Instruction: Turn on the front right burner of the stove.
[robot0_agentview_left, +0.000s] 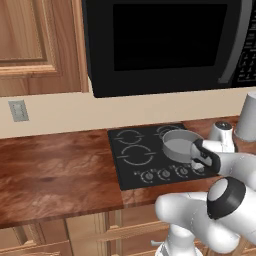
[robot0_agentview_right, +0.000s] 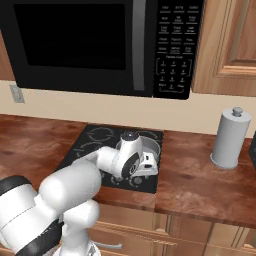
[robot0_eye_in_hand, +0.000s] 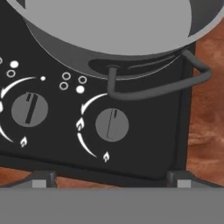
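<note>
1. Right now the gripper (robot0_eye_in_hand: 111, 181) hangs over the front edge of the stove (robot0_eye_in_hand: 144, 148), its fingers (robot0_eye_in_hand: 40, 180) wide apart and holding nothing.
2. It points at the rightmost knob (robot0_eye_in_hand: 112, 125), likely the one to turn.
3. Little flame marks and dots sit by each knob; there are no words to read.
4. Behind, a grey pot (robot0_eye_in_hand: 109, 30) sits on the front right burner (robot0_agentview_left: 182, 150).
5. The microwave (robot0_agentview_right: 100, 45) keys are too small to read.

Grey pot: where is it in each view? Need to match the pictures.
Left base view: grey pot right of centre, on the stove, beside the arm.
Right base view: centre, rim showing behind the arm.
Hand view: top, handle above the rightmost knob.
Shared landmark: the stove.
</note>
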